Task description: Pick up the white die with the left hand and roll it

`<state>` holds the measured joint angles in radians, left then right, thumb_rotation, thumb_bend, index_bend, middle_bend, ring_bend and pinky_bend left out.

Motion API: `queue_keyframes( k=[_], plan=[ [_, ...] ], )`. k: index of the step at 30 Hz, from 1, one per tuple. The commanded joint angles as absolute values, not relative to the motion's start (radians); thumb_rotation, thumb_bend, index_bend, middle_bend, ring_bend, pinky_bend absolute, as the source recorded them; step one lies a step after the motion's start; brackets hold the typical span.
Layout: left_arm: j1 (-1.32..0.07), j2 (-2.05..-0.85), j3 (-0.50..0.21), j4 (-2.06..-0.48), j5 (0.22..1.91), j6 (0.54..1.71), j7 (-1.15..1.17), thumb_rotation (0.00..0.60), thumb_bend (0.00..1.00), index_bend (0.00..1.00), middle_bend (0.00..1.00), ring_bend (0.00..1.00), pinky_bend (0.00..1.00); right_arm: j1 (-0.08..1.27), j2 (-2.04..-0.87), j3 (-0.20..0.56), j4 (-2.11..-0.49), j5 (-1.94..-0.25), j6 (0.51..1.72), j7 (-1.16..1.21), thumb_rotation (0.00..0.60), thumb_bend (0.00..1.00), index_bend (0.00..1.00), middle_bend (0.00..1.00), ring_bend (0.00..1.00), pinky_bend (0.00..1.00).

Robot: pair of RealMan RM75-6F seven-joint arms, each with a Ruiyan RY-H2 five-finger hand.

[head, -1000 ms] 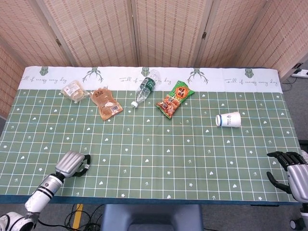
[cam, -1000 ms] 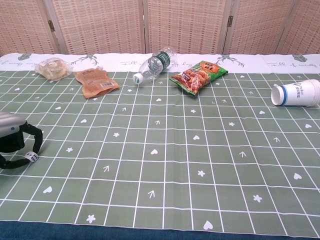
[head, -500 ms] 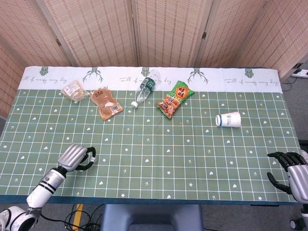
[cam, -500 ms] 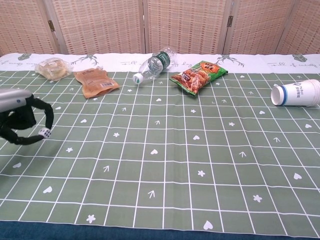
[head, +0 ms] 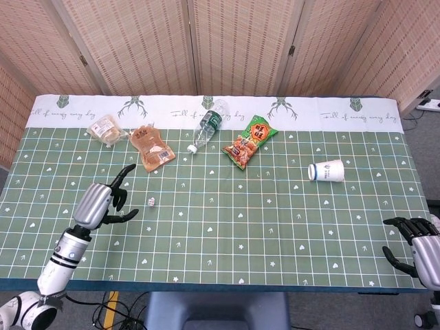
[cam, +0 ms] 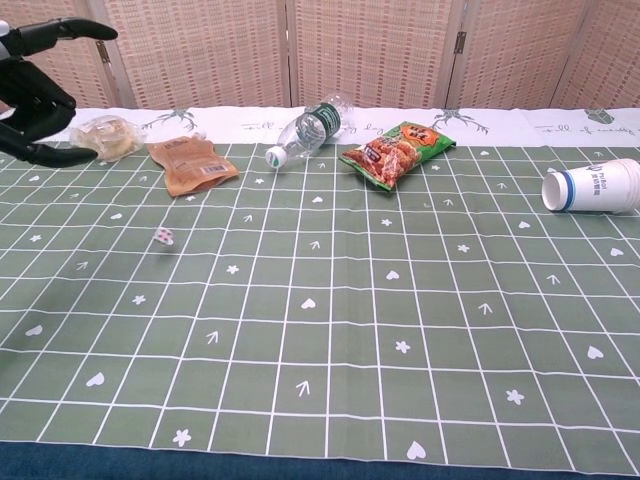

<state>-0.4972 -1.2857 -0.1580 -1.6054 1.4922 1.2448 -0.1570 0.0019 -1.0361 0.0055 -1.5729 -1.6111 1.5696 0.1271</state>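
Lying just right of the left robot hand, whose fingers are spread and empty, the small white die sits on the green surface, with bare cloth around it.

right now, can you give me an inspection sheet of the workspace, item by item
surface: table under a green patterned cloth with a white printed band along the far edge.
job's things: white die lies free on the cloth, right of the left robot hand.
clutter: far side, left to right: clear bag, brown pouch, plastic bottle on its side, green snack bag; paper cup on its side further right.
robot hands: left robot hand raised, fingers spread, holding nothing; right robot hand at the near right corner, holding nothing.
cables: dark cables below the table's near edge.
surroundings: woven folding screens behind.
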Motion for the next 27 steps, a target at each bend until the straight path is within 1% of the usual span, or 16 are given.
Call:
queue_keyframes(
  k=[1, 4, 6, 9, 12, 15, 20, 23, 27],
  plan=[
    [-0.480, -1.268, -0.147, -1.612, 1.454, 1.236, -0.097, 0.600, 0.24, 0.04, 0.72, 0.61, 0.86, 0.004, -1.035, 0.004, -1.573, -1.612, 1.564, 0.126, 0.600, 0.24, 0.33, 0.35, 0.34, 0.27],
    [-0.454, -1.254, -0.147, -1.627, 1.408, 1.254, -0.050, 0.600, 0.24, 0.06, 0.62, 0.53, 0.79, 0.005, -1.032, 0.003, -1.575, -1.607, 1.557, 0.123, 0.600, 0.24, 0.33, 0.35, 0.34, 0.27],
    [-0.433, -1.238, -0.146, -1.639, 1.378, 1.265, -0.030, 0.600, 0.24, 0.09, 0.56, 0.49, 0.71, 0.006, -1.032, 0.004, -1.576, -1.605, 1.554, 0.122, 0.600, 0.24, 0.33, 0.35, 0.34, 0.27],
    [-0.403, -1.210, -0.138, -1.651, 1.343, 1.279, -0.005, 0.600, 0.24, 0.10, 0.53, 0.44, 0.62, 0.008, -1.032, 0.005, -1.579, -1.603, 1.550, 0.118, 0.600, 0.24, 0.33, 0.35, 0.34, 0.27],
    [-0.371, -1.187, -0.126, -1.650, 1.322, 1.301, 0.022, 0.600, 0.24, 0.11, 0.49, 0.40, 0.57, 0.012, -1.030, 0.009, -1.582, -1.602, 1.548, 0.111, 0.600, 0.24, 0.33, 0.35, 0.34, 0.27],
    [-0.340, -1.176, -0.118, -1.641, 1.301, 1.332, 0.060, 0.600, 0.24, 0.13, 0.48, 0.38, 0.52, 0.016, -1.027, 0.012, -1.587, -1.604, 1.547, 0.105, 0.600, 0.24, 0.33, 0.35, 0.34, 0.27],
    [-0.282, -1.177, -0.106, -1.630, 1.288, 1.399, 0.079, 0.600, 0.24, 0.15, 0.46, 0.37, 0.49, 0.026, -1.032, 0.006, -1.589, -1.608, 1.527, 0.112, 0.600, 0.24, 0.33, 0.35, 0.34, 0.27],
    [-0.239, -1.184, -0.099, -1.615, 1.298, 1.458, 0.069, 0.600, 0.24, 0.17, 0.46, 0.36, 0.48, 0.029, -1.035, 0.008, -1.586, -1.607, 1.525, 0.116, 0.600, 0.24, 0.33, 0.35, 0.34, 0.27],
    [-0.195, -1.189, -0.075, -1.592, 1.326, 1.509, 0.081, 0.600, 0.24, 0.20, 0.46, 0.36, 0.48, 0.033, -1.041, 0.007, -1.581, -1.611, 1.522, 0.126, 0.600, 0.24, 0.33, 0.35, 0.34, 0.27]
  ],
)
